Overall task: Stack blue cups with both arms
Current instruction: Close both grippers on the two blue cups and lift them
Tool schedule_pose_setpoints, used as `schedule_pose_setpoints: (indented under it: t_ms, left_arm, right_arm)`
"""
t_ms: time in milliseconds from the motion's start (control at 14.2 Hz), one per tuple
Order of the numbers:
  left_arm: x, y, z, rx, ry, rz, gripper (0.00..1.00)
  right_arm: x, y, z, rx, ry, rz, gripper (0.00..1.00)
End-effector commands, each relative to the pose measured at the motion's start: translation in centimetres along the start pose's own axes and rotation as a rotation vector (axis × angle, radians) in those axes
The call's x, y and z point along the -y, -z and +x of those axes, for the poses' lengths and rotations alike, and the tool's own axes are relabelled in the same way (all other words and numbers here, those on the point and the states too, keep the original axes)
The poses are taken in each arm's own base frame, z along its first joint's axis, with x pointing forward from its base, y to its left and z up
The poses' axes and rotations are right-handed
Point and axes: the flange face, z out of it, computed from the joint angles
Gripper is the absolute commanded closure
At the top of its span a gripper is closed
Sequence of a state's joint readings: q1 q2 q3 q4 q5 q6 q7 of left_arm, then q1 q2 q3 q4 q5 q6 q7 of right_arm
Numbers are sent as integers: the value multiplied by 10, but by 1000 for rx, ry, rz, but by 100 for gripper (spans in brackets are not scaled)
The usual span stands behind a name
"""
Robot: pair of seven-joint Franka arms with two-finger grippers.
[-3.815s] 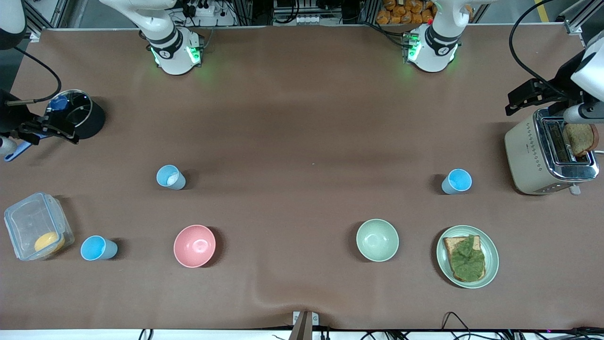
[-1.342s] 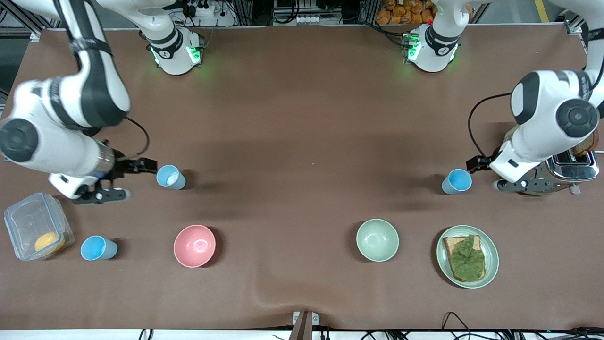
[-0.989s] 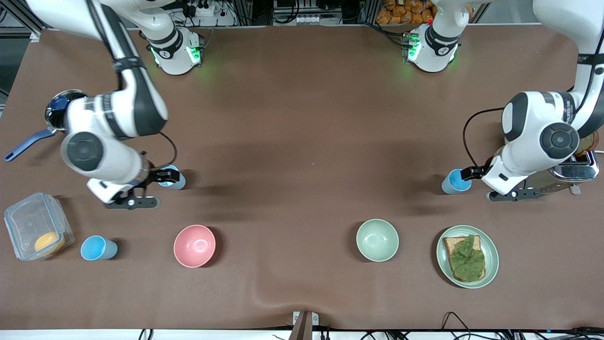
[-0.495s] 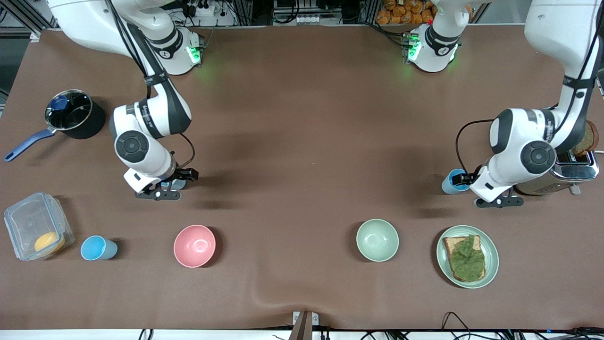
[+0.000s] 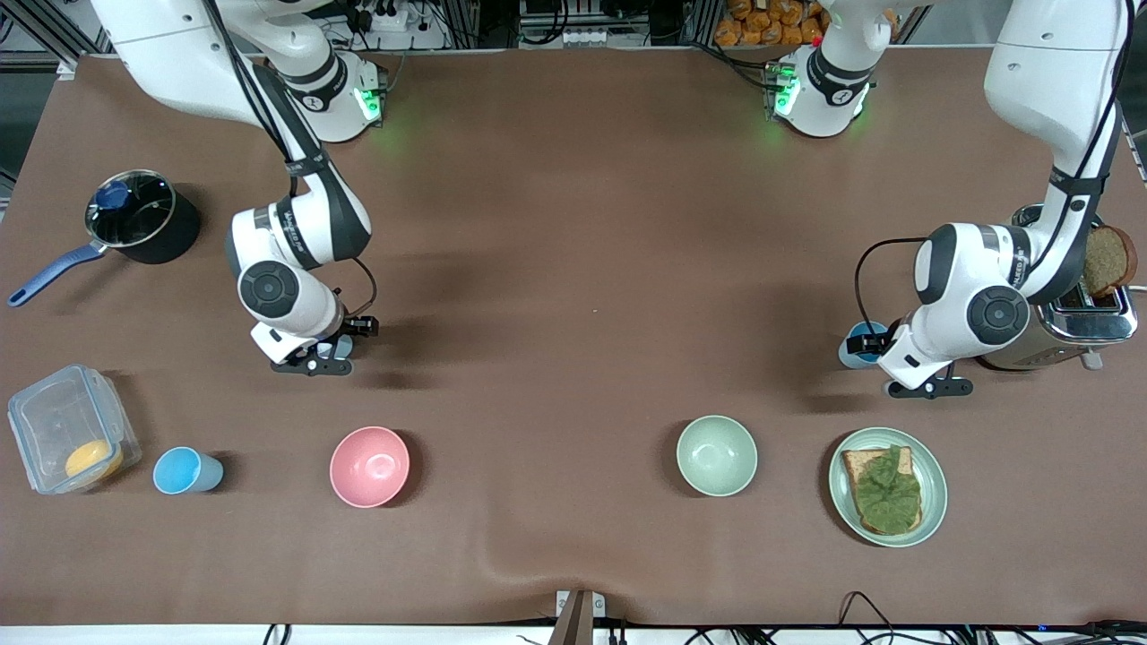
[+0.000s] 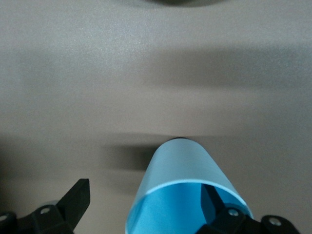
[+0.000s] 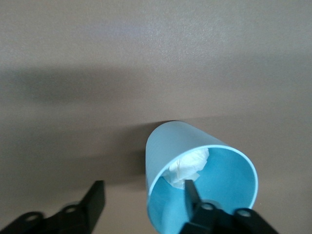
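Observation:
Three light-blue cups stand on the brown table. My right gripper [image 5: 348, 346] is down at one cup [image 5: 338, 344], which is mostly hidden under the hand. In the right wrist view this cup [image 7: 181, 146] holds crumpled white paper. The gripper [image 7: 144, 187] is open, one finger inside the rim and one outside, clear of the wall. My left gripper [image 5: 869, 363] straddles the wall of the cup [image 5: 857, 348] beside the toaster. It is open [image 6: 146, 186] around that cup [image 6: 183, 168] the same way. A third cup [image 5: 186, 471] stands free next to the clear box.
A pink bowl [image 5: 369, 466] and a pale green bowl [image 5: 716, 455] sit nearer the camera. A plate [image 5: 935, 466] with toast and lettuce, a toaster [image 5: 1004, 296] holding bread, a black saucepan [image 5: 143, 219] and a clear box [image 5: 54, 421] line the table's ends.
Both arms have swung inward and brought their hands over their cups. Each gripper now has one finger inside a cup's rim. The cups have not moved.

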State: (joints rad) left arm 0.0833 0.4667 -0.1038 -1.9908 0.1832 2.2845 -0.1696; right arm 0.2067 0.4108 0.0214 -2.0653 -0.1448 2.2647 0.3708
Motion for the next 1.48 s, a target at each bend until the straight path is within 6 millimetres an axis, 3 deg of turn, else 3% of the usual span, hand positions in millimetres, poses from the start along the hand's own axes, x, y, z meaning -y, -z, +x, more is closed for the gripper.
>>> schedule_pose_setpoints:
  t_ms: [0, 71, 212, 283, 495, 707, 848, 1060, 1272, 1413]
  left_arm:
    - [0, 1, 5, -21, 29, 17, 17]
    - [0, 1, 5, -23, 29, 17, 33]
    - [0, 2, 6, -27, 33, 16, 90]
    - [0, 2, 6, -34, 57, 14, 100]
    - [-2, -1, 6, -29, 78, 14, 100]
    - [-1, 5, 7, -40, 81, 14, 100]
    - [1, 22, 8, -69, 86, 13, 100]
    - [4, 61, 10, -132, 142, -1, 100]
    - [7, 95, 14, -192, 194, -12, 100]
    - [5, 104, 15, -202, 225, -28, 100]
  right_arm:
    - [4, 15, 11, 14, -9, -31, 100]
    - [3, 19, 14, 23, -10, -36, 100]
    - [6, 34, 21, 13, -12, -35, 100]
    - [6, 48, 27, -2, -12, -32, 100]
    - [14, 81, 34, 20, -15, -40, 100]
    - [50, 122, 29, 18, 22, -28, 100]
    - [98, 141, 12, 62, 18, 90, 100]
    - [178, 153, -7, 104, -166, 199, 100]
    - [261, 139, -23, 103, -318, 175, 100]
    - [288, 125, -28, 85, -372, 179, 100]
